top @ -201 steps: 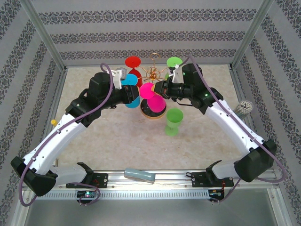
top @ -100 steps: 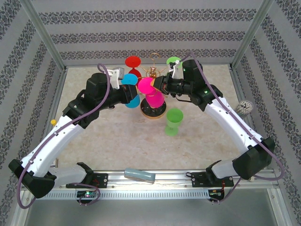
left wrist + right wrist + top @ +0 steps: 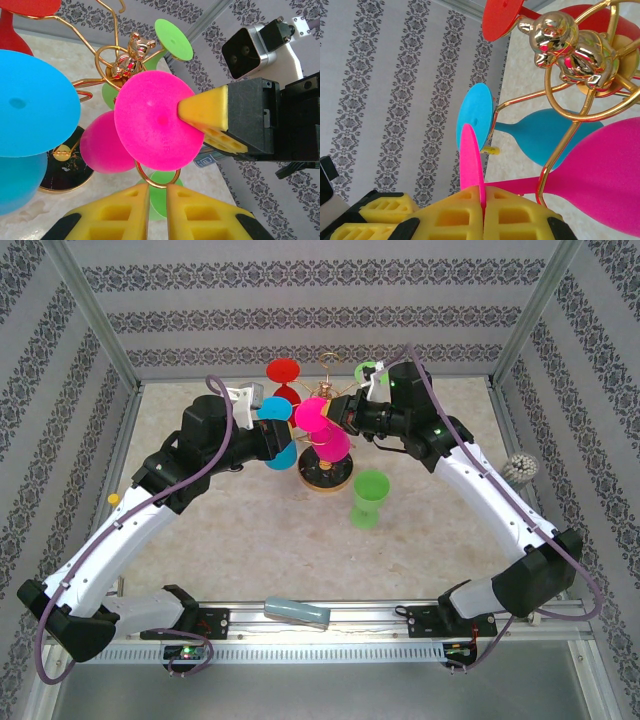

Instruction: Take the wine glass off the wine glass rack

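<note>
The top camera looks down from high over the near edge, taking in the whole table [image 3: 250, 540] up to the back wall [image 3: 320, 300]. The wrist cameras sit close behind the left gripper [image 3: 158, 190] and right gripper [image 3: 484, 192], facing the gold rack [image 3: 127, 60] and pink wine glass [image 3: 150, 125] from opposite sides

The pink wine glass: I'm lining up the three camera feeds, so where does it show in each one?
Top external: the pink wine glass is at centre, between the two arms' wrists.
Left wrist: at centre, with its round foot facing the camera and the bowl at lower left.
Right wrist: its foot is edge-on at bottom centre, with the bowl at lower right.
Shared landmark: the blue wine glass next to it.
</note>
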### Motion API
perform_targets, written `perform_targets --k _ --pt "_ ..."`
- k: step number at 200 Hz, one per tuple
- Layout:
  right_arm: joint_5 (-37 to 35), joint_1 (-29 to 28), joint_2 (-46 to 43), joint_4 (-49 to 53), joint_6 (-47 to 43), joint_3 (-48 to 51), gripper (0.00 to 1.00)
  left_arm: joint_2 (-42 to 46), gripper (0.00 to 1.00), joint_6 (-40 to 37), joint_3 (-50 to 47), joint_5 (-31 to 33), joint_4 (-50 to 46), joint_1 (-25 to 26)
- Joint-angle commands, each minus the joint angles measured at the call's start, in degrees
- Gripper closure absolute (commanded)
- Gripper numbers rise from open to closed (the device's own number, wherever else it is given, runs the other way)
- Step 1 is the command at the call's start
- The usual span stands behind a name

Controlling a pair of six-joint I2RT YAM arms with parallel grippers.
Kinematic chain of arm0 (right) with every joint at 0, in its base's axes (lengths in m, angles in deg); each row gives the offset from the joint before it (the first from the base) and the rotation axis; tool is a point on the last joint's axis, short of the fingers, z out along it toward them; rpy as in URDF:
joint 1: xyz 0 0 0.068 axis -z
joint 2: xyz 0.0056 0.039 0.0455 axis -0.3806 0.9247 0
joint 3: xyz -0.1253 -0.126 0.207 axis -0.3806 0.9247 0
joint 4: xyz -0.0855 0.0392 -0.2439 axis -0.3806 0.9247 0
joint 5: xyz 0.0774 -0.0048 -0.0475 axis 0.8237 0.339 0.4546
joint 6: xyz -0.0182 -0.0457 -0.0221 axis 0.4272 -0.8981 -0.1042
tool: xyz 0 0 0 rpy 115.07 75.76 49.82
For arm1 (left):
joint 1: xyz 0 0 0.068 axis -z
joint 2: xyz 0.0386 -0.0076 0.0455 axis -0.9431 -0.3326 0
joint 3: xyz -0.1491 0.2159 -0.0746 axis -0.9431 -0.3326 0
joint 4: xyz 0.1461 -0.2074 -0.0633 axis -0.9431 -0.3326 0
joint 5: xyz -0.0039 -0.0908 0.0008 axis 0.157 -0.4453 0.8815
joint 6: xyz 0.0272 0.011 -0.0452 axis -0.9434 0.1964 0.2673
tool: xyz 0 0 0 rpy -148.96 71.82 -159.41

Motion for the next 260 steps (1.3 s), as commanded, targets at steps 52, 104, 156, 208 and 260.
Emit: perform_targets --k 52,104,156,208,260 --pt "0.00 1.06 1.12 -1.84 1.16 -2.53 1.00 0.88 0.82 -1.36 1.47 0.68 -0.42 -0.54" --pt "0.32 0.66 1.83 -1.96 1.44 -3.28 1.00 1.34 0.82 -1.27 0.97 0.85 -0.24 -0.54" --pt "0.50 -0.17 1.96 -1.79 1.71 -3.61 1.00 1.46 0.82 -0.92 0.29 0.70 1.06 -0.68" --pt "0.91 -1.04 2.56 -2.11 2.63 -3.72 1.00 2.37 0.83 -0.83 -0.37 1.08 1.16 -0.68" --pt "0.96 -2.19 2.99 -2.48 3.21 -3.81 1.00 2.95 0.83 -1.01 -0.68 1.17 0.91 -0.80"
